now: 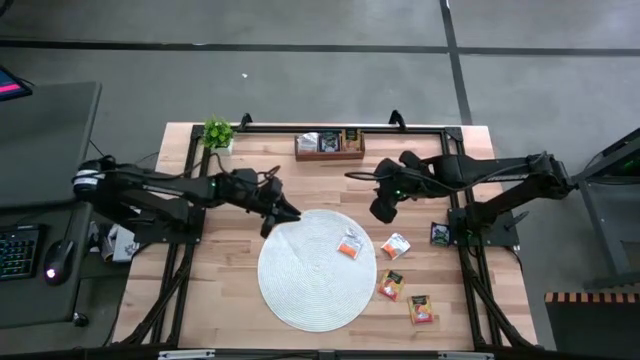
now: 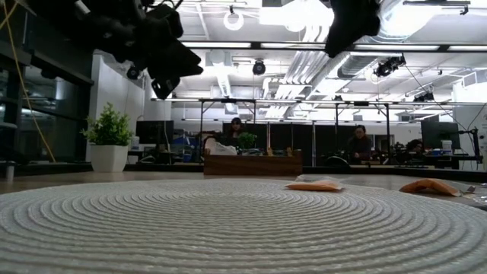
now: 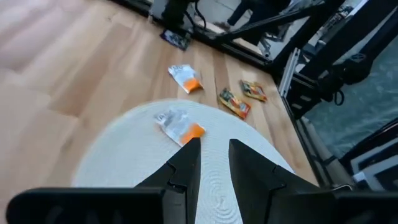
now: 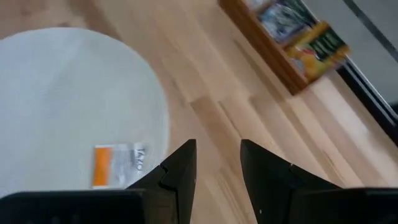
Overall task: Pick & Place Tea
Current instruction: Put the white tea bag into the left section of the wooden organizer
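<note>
One white-and-orange tea sachet point(image 1: 350, 244) lies flat on the round white woven mat point(image 1: 310, 285), toward its far right. Another of that kind point(image 1: 396, 246), two red-orange ones point(image 1: 390, 285) point(image 1: 421, 309) and a black one point(image 1: 440, 234) lie on the wood to the mat's right. My left gripper point(image 1: 285, 215) hovers open over the mat's far left rim, nothing between its fingers point(image 3: 189, 158). My right gripper point(image 1: 383, 208) hangs open above the bare wood past the mat's far right rim, with the mat's sachet point(image 4: 118, 165) just beside it.
The brown wooden tray point(image 1: 329, 144) stands at the far edge with sachets in it. A small potted plant point(image 1: 217, 135) sits at the far left. Black frame rails run along the table's sides. People sit in the room beyond the table point(image 2: 232, 131).
</note>
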`<state>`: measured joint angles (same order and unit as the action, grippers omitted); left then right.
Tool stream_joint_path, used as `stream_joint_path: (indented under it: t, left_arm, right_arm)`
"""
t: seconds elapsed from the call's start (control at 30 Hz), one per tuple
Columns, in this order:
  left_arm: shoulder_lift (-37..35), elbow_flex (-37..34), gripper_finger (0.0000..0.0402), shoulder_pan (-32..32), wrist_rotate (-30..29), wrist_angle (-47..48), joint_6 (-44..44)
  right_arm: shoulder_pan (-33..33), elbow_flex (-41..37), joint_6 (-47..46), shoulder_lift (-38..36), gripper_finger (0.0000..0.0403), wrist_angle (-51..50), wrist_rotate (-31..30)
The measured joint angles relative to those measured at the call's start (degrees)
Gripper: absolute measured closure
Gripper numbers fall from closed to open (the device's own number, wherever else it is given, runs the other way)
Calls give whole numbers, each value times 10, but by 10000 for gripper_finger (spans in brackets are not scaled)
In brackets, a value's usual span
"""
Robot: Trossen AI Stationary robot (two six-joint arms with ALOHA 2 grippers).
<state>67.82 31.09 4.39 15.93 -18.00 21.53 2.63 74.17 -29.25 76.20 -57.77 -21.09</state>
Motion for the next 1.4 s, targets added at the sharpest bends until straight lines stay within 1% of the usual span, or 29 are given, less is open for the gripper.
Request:
stream_joint_path:
  t: [0.1,0.2,0.27,0.37,0.47,0.57,0.73,0.87,0.93,1.0,1.1,1.2,1.27,1.33,1.4]
  left_arm:
    - [35,0,318,-19,-4,-41,41]
    - [67,9,318,-44,-16,-76,69]
    - [91,30,318,-65,-32,-74,56]
    - [129,75,318,-96,-50,-68,2]
    - [174,132,318,-115,-74,-19,-43]
    - [228,191,318,-121,-80,50,-73]
    - [314,284,318,-125,-79,128,-86]
    - [377,357,318,-134,-87,160,-97]
    - [402,392,318,-140,-99,195,-92]
    - [424,429,318,-143,-120,230,-63]
    - [457,478,318,-145,-157,284,12]
    - [481,512,318,-145,-177,323,67]
    - [492,529,318,-145,-184,336,109]
    - [495,534,318,-146,-197,366,154]
    - [495,536,318,-146,-200,374,197]
  right_arm:
    - [0,0,-29,0,282,-21,-25]
    - [1,0,-32,0,282,-28,-29]
    - [4,-4,-24,0,282,-25,-28]
    - [4,-33,-19,-5,282,-12,-22]
    - [4,-80,-21,-16,282,21,9]
    - [4,-128,-38,-34,282,72,23]
    - [4,-189,-68,-77,282,139,40]
    - [4,-226,-94,-119,282,151,41]
    - [3,-241,-109,-142,282,152,43]
    - [3,-254,-123,-165,282,153,45]
    - [3,-273,-139,-197,282,155,46]
    - [3,-288,-142,-222,282,156,46]
    - [3,-300,-141,-237,282,156,46]
    - [3,-311,-141,-252,282,156,46]
    - [3,-320,-141,-262,282,153,47]
